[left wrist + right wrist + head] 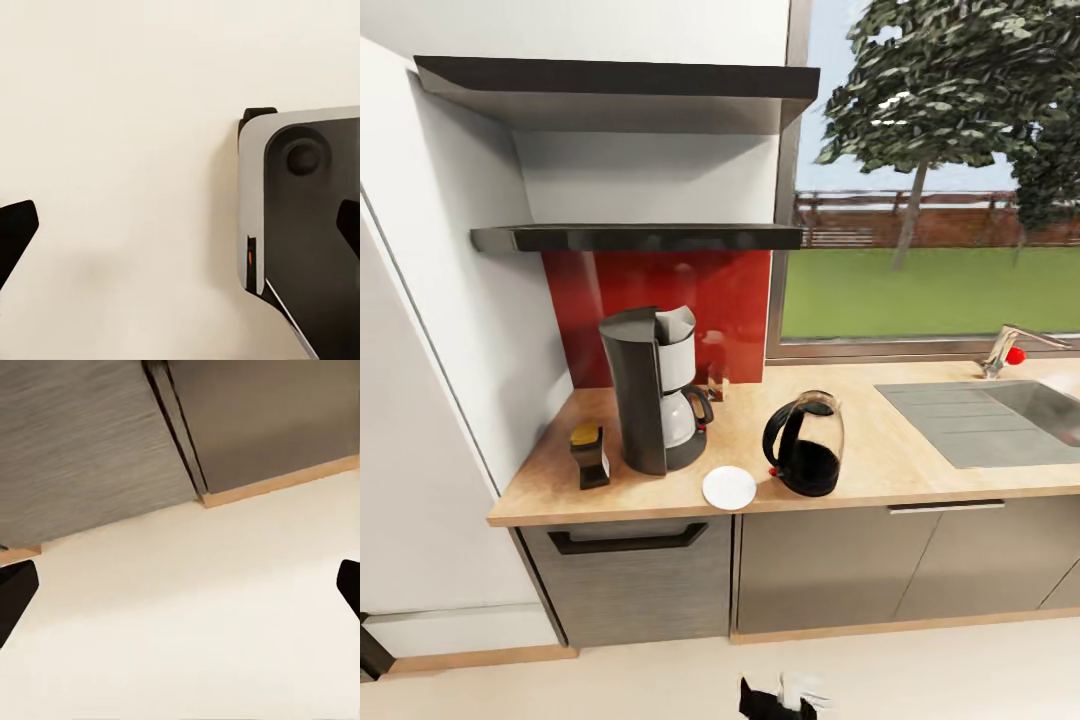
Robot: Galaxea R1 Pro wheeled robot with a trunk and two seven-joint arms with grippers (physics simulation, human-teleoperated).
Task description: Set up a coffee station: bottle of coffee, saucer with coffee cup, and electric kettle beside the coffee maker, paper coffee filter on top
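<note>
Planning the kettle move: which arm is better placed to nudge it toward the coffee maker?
Right, probably: the kettle stands right of centre, and the right gripper faces the cabinets; the left gripper faces floor.

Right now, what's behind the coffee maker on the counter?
Behind the coffee maker, a small glass-like item stands against the red backsplash. Whatever is directly behind the maker's body is covered.

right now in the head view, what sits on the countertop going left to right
bottle of coffee → coffee maker → saucer → electric kettle → sink → faucet
</note>
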